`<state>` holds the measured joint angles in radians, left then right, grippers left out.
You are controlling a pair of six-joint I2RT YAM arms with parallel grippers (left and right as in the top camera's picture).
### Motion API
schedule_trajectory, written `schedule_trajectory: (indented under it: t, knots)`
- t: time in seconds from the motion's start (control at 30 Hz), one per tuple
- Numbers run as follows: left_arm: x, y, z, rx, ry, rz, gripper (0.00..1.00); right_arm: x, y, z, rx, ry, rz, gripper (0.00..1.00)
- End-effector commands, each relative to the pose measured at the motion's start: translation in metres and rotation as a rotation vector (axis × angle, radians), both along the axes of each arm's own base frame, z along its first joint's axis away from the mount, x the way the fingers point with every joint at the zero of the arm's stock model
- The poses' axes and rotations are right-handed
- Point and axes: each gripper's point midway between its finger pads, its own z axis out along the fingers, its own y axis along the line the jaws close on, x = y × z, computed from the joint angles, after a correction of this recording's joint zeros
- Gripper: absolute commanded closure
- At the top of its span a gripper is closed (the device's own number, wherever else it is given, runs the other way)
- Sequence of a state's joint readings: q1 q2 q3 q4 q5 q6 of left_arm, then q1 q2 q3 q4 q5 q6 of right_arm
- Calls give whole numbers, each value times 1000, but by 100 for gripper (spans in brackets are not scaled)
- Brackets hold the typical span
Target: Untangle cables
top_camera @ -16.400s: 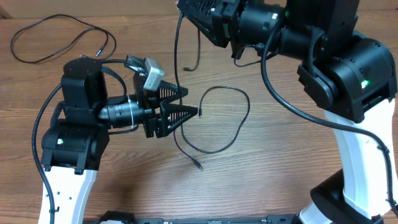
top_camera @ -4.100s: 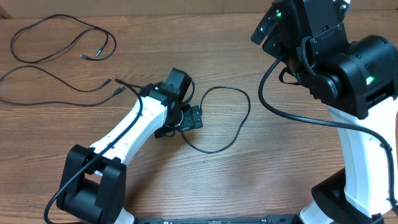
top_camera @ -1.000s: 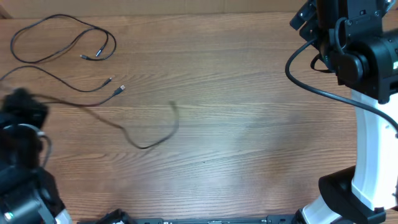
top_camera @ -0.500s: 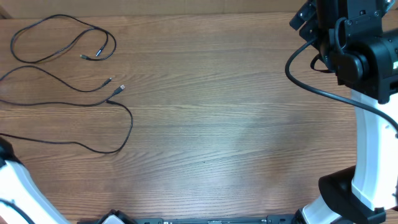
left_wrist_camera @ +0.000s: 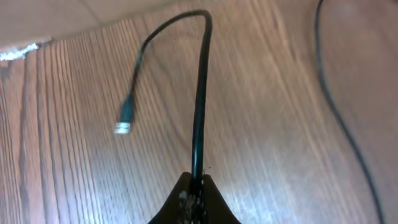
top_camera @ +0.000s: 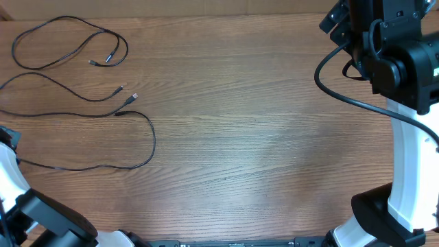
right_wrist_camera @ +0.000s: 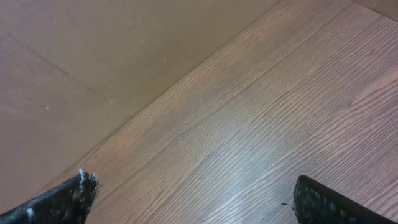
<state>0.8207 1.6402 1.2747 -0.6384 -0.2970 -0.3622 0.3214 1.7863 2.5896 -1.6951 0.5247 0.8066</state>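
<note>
Pinching a thin black cord, the left gripper (left_wrist_camera: 194,186) sits at the bottom centre of its wrist view, both fingertips pressed fully together on it. This held cable (left_wrist_camera: 199,93) rises straight away from the tips, arches over tightly at the top and drops back to a silver-ended plug (left_wrist_camera: 123,124). The plug is blurred, and it is unclear whether it touches the wooden table (left_wrist_camera: 280,174). Another black strand (left_wrist_camera: 339,112) curves along the wood to the right, apart from the gripped cord; which cable it belongs to cannot be told.

From overhead, all three cables lie on the left part of the table. A looped cable (top_camera: 68,18) rests in the far left corner, its two small ends close together. Just below it, a wavy cable (top_camera: 31,74) runs in from the left edge and ends in a plug tip near the middle of the group. The held cable sweeps out in one wide bend nearer the front, then runs back to the left arm (top_camera: 7,168) at the table's left edge.

The right arm (top_camera: 401,62) stands on the right side, well apart from every cable. In its wrist view the right gripper (right_wrist_camera: 196,202) is spread wide, one black fingertip at each lower corner, holding nothing, with wood beneath it.
</note>
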Motion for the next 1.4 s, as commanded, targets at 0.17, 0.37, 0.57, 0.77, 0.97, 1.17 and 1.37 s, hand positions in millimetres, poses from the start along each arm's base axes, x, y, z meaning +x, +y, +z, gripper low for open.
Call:
schedule_trajectory:
  t: [0.17, 0.37, 0.57, 0.77, 0.97, 1.17, 1.37]
  knots:
    - [-48, 3, -59, -67, 321, 141, 89, 0, -2, 0, -15, 1, -4, 0]
    - [-19, 4, -37, -49, 203, 83, 31, 0, -2, 0, -15, 1, -4, 0]
    - [54, -43, -5, -266, -120, -192, 28, 0, -2, 0, -15, 1, -4, 0]
    - [25, -55, -34, -335, -13, -81, 23, 0, -2, 0, -15, 1, -4, 0]
    - [-26, -29, -41, -297, 59, 123, 13, 0, -2, 0, -15, 1, -4, 0]
    - [-37, -13, -51, -305, 49, 154, 18, 0, -3, 0, -16, 1, -4, 0]
    - [-26, -9, -89, -369, 69, 110, 17, 0, -2, 0, -15, 1, -4, 0]
